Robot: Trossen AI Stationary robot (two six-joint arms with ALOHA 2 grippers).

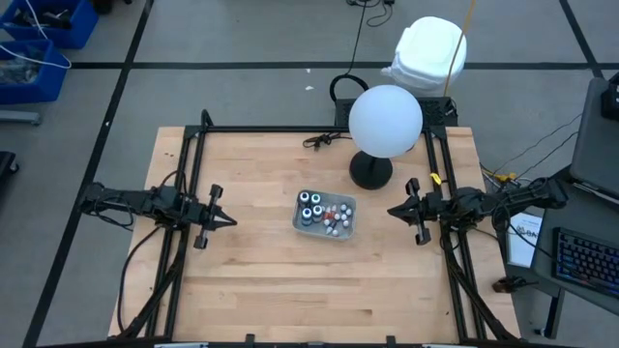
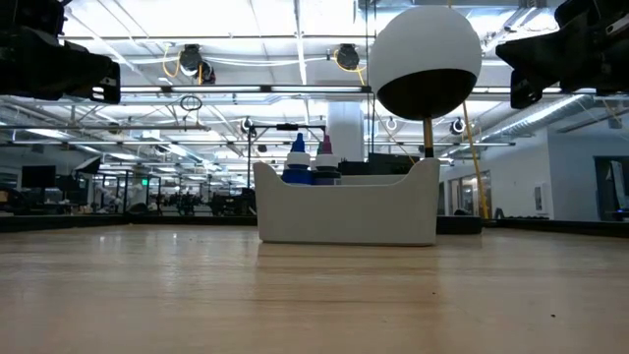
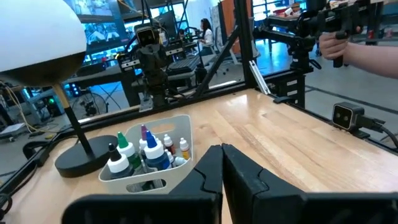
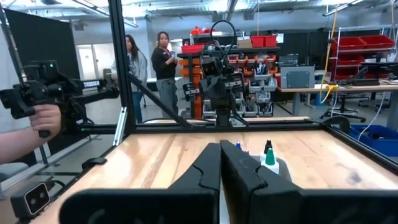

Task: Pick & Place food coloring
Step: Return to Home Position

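The food coloring is a cluster of small dropper bottles and dark round jars standing in a pale rectangular tray at the table's middle. The left wrist view shows blue, green and purple caps and tiny reddish bottles. In the low view the bottle tips rise above the tray wall. My left gripper hovers level to the tray's left, shut and bare. My right gripper hovers level to the tray's right, shut, with nothing in it.
A lamp with a white globe stands on a dark round base just behind the tray toward the far right. A black frame rims the table. A person's hand holds a handle device beyond the table's near side.
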